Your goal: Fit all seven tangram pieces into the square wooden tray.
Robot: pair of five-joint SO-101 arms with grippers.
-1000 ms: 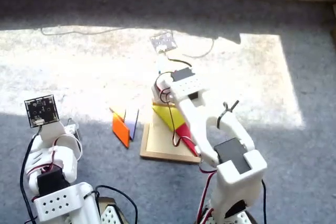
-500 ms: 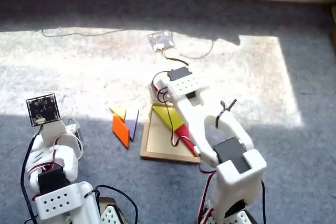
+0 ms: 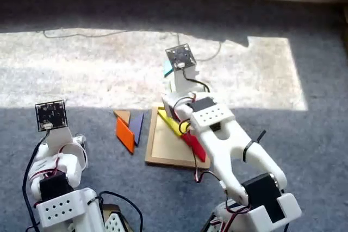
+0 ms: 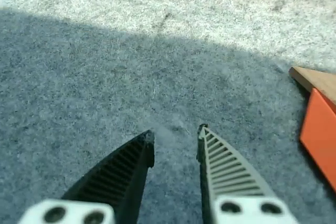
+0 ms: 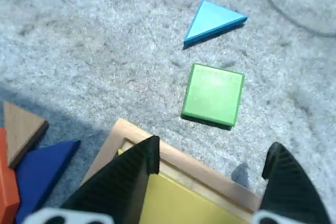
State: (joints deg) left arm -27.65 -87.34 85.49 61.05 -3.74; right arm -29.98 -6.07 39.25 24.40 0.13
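Note:
The square wooden tray [image 3: 163,153] lies in mid-carpet with a yellow piece [image 3: 167,121] and a red piece [image 3: 194,146] in it. My right gripper [image 5: 212,145] hangs open over the tray's far rim [image 5: 178,158]. Just beyond that rim lie a green square [image 5: 212,94] and a cyan triangle [image 5: 212,20]. Left of the tray lie an orange piece [image 3: 125,135], a blue piece [image 3: 136,126] and a wooden triangle [image 3: 122,116]. My left gripper [image 4: 174,137] is open above bare carpet, with the orange piece [image 4: 320,140] and wooden triangle [image 4: 315,80] off to one side.
Grey carpet covers the floor, with a sunlit band across the far half. A thin cable [image 3: 81,33] trails along the far side. The right arm's body [image 3: 228,145] overhangs the tray's right part. The left arm [image 3: 54,172] stands at the near left.
The right arm has swung. Its elbow moved right and toward the near edge, and its wrist board moved slightly right and nearer. The left wrist board shifted a little right.

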